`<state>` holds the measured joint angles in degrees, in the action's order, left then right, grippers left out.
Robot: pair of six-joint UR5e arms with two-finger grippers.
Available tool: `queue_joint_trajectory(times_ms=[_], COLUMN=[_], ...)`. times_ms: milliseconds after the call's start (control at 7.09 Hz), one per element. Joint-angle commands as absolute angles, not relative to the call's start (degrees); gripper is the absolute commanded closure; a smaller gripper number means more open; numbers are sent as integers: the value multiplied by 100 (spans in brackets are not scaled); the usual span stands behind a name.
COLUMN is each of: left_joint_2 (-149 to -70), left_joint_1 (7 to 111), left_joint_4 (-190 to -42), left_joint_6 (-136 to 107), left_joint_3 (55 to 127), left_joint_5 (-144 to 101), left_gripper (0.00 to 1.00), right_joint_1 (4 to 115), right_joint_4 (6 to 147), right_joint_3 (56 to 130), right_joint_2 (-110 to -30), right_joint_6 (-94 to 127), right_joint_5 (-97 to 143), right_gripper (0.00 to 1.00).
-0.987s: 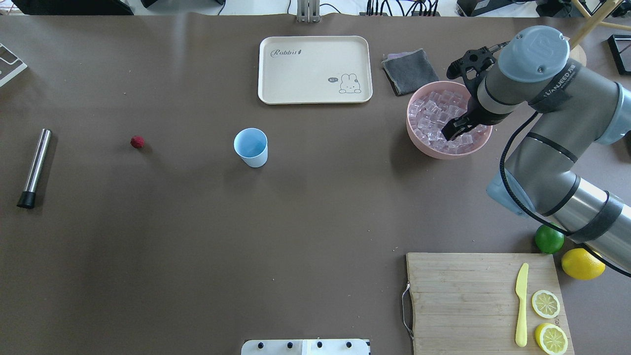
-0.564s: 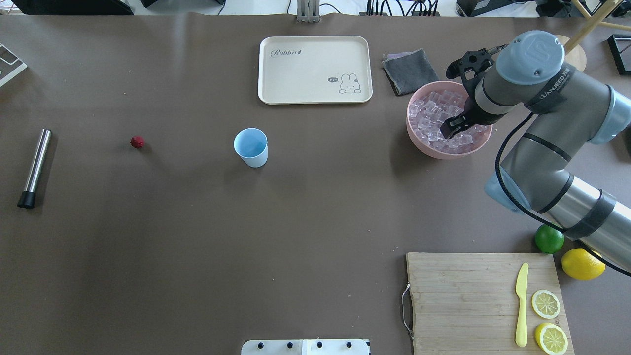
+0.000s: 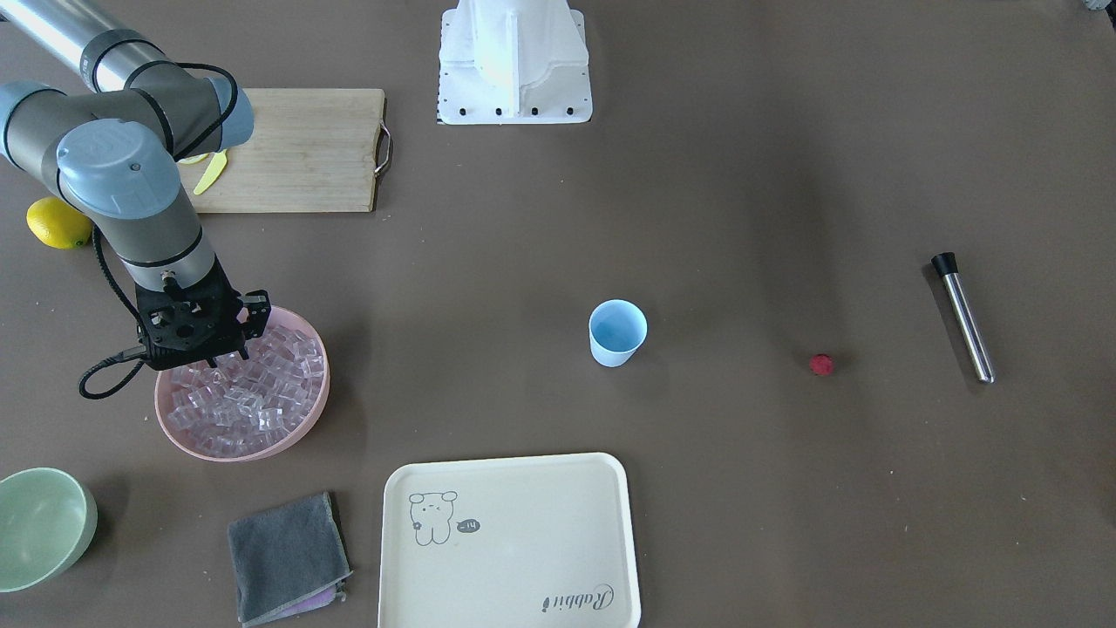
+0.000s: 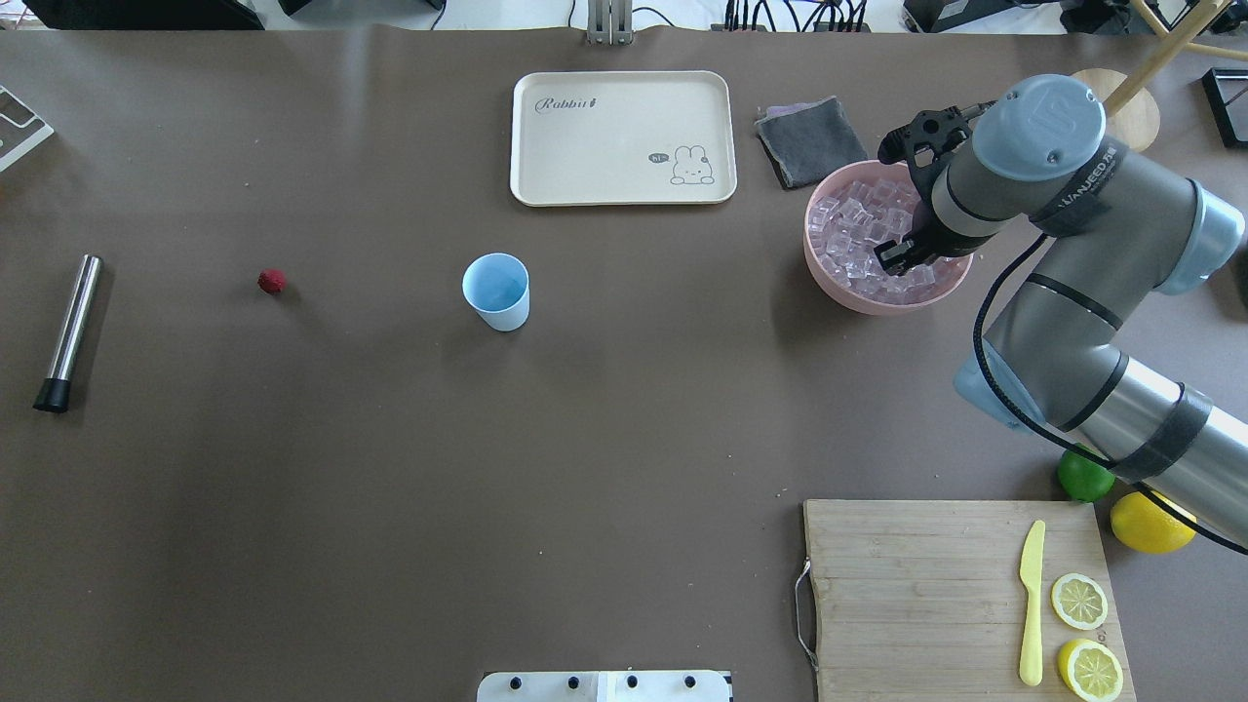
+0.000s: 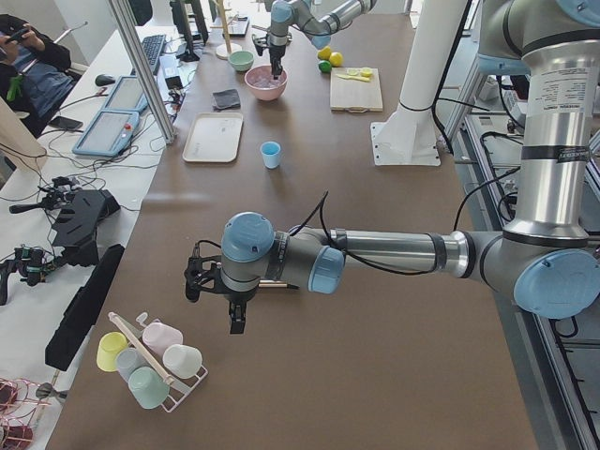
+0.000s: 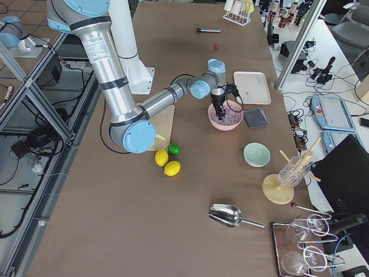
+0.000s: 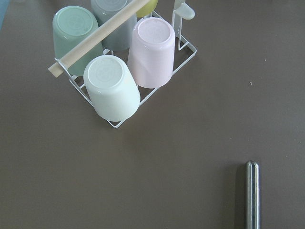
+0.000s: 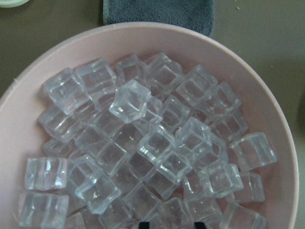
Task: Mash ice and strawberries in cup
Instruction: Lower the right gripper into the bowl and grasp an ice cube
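Note:
The light-blue cup (image 4: 496,291) stands upright mid-table, with nothing visible inside. The small red strawberry (image 4: 272,281) lies on the table to its left. The clear ice cubes (image 4: 858,234) fill the pink bowl (image 4: 877,302) at the right. My right gripper (image 4: 897,255) points down into the ice; the right wrist view shows its two fingertips (image 8: 143,224) apart at the bottom edge, among the cubes (image 8: 157,143). My left gripper (image 5: 234,319) shows only in the exterior left view, high over the table near the cup rack, and I cannot tell if it is open or shut.
A steel muddler (image 4: 70,331) lies at the far left. A cream tray (image 4: 622,136) and grey cloth (image 4: 809,141) sit at the back. A cutting board (image 4: 926,585) holds a knife and lemon slices, with a lime (image 4: 1084,478) and lemon (image 4: 1150,522) beside it. A cup rack (image 7: 119,62) is below my left wrist.
My right arm has shifted slightly and its gripper has sunk lower into the ice in the pink bowl. The cup, strawberry and muddler have not moved.

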<state>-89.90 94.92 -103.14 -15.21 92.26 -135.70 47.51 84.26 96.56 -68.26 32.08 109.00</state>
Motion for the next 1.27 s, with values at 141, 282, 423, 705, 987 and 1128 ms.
queue_joint_trajectory(times_ms=[141,282,423,705,987,1128], left_joint_2=[-8965,-8974,-8974,-8982,-8974,-8965], left_joint_1=[9501,9501,9501,9510,9510,9510], left_joint_4=[-10318,-10318,-10318,-10318,-10318,-10318], left_joint_6=[-1521,-1521,-1521,-1521,-1521,-1521], left_joint_3=[9255,9255,9255,9264,9264,9264], left_joint_5=[-13570,-13570,-13570,-13570,-13570,-13570], left_gripper=[2,2,2,2,2,2], right_joint_1=[4703,4693,4719,4711,4728,4772], right_joint_4=[8490,8490,8490,8490,8508,8734], right_joint_3=[9651,9642,9642,9650,9746,9904], right_joint_2=[-6873,-6873,-6899,-6935,-6856,-6725], right_joint_6=[3182,3173,3155,3138,3138,3164], right_joint_5=[10784,10784,10775,10740,10793,10793], right_gripper=[57,58,60,82,100,100])
